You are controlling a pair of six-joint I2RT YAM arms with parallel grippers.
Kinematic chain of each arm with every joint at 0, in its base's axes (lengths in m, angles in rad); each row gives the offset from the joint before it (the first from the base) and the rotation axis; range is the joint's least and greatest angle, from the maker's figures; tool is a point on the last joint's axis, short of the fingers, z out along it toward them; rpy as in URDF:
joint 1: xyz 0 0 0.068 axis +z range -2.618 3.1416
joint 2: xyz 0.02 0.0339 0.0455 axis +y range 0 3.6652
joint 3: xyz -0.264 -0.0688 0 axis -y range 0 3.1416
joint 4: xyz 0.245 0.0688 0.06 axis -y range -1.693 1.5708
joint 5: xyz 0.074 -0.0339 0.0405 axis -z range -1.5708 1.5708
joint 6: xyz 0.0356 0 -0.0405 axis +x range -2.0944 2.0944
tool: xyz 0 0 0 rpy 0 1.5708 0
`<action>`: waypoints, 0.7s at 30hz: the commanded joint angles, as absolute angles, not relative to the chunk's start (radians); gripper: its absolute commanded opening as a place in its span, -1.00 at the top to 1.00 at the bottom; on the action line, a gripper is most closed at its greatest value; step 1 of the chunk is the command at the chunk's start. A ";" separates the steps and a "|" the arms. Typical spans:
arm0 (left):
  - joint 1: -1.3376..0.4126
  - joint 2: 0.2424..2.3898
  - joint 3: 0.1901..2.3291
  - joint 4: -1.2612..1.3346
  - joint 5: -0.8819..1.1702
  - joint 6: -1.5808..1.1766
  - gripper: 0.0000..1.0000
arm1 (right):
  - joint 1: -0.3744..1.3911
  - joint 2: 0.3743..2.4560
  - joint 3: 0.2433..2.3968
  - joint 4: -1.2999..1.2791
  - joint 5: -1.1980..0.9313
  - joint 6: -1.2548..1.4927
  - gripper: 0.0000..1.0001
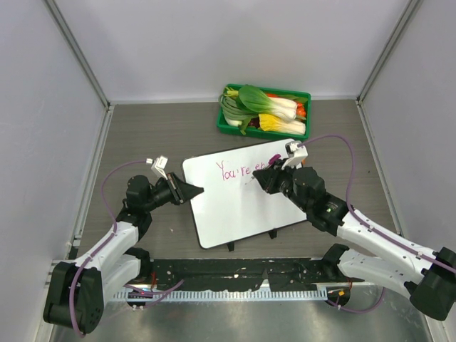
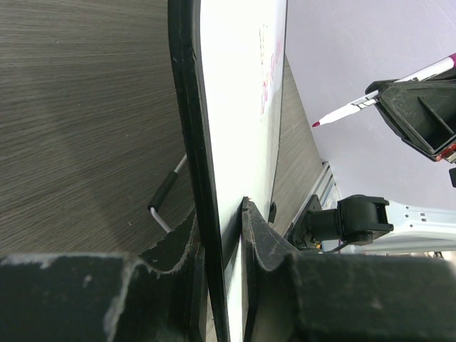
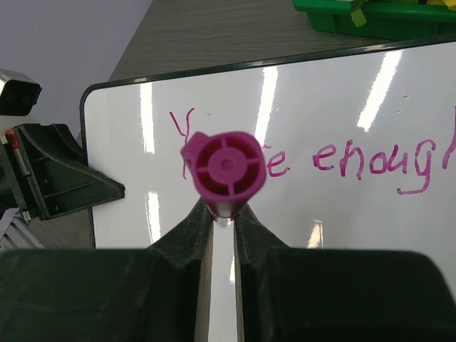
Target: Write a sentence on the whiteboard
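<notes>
Holding the whiteboard [image 1: 239,210] steady comes first. Our left tool [image 1: 194,191] pinches the board's left rim, one finger on each face, and we judge that clamp must be firm so the board does not skate under the pen. Our right tool [image 1: 261,178] is pressed together on a pink marker [image 3: 226,165], gripped on the barrel with its butt end facing the wrist camera. In the left wrist view the tip looks lifted clear of the board, not touching.

The sentence [image 3: 342,157] runs in magenta along the far part of the board and reads "You're enough", with its tail cut off at the edge of the right wrist view. We cannot tell whether more words are meant. If we write on, we should lower the tip lightly and start just past the last letter. We should hold to the same baseline and let the arm travel rather than twist the pen.

The board lies near the middle of a dark, wood-grained surface [image 1: 142,135], turned a little askew, with small black clips [image 1: 229,247] on its near edge. A green tray [image 1: 226,122] of vegetables sits at the far side, near the board but apart from it. Pale walls close in the far side and both flanks.
</notes>
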State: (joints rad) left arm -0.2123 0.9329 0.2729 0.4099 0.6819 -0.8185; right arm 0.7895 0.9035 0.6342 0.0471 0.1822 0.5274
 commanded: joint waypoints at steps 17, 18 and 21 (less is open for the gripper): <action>-0.210 0.959 0.265 0.301 0.545 -0.611 1.00 | 0.795 0.877 0.650 0.121 0.222 0.519 0.99; -0.212 0.956 0.264 0.301 0.543 -0.611 1.00 | 0.795 0.877 0.650 0.121 0.219 0.518 0.99; -0.210 0.954 0.264 0.301 0.541 -0.611 1.00 | 0.796 0.873 0.644 0.123 0.215 0.526 0.99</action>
